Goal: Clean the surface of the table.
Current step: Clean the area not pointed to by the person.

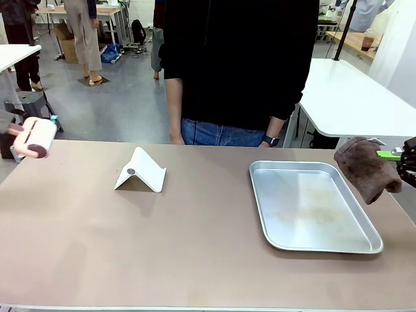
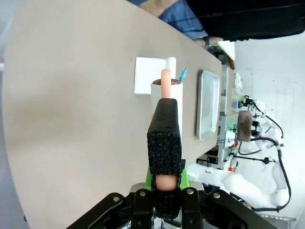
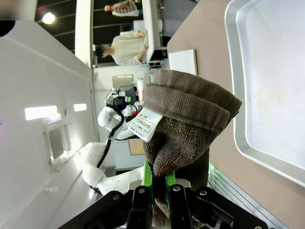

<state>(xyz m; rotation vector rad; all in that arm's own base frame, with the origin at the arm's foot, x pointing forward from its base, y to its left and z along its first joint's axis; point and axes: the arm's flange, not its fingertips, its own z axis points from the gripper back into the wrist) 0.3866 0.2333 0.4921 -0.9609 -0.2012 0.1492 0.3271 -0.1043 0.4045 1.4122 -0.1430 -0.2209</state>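
Table (image 1: 195, 253), tan-brown top w/ pale edge, lies under and between both pincers, running out ahead of each.

L pincer (image 2: 164, 143): jaws closed on the pink handle of a lint roller (image 1: 36, 138). Its white roll sits past the fingertips, above the table's L end. L wrist view: black foam-covered handle, clamped betw. green pads at its base.

R pincer (image 3: 159, 188): jaws closed on a bunched brown towel (image 3: 186, 119), which hangs off the table's R edge, just beside the tray. R wrist view: white printed tag (image 3: 144, 125) on the towel fold; print too small to read in full.

Metal tray (image 1: 260, 208): flat on the table, just inboard of R pincer, well apart from L pincer. Faint yellowish smears on its floor.

White folded stand (image 1: 141, 172): tent-shaped, on the table betw. the pincers, nearer L, apart from the tray.

Front view adds a person (image 1: 240, 65) in a dark top at the far edge, w/ wristwatch (image 1: 271, 140), and a white-topped table (image 1: 351, 97) beyond R pincer. L wrist view adds the R arm w/ towel past the tray.
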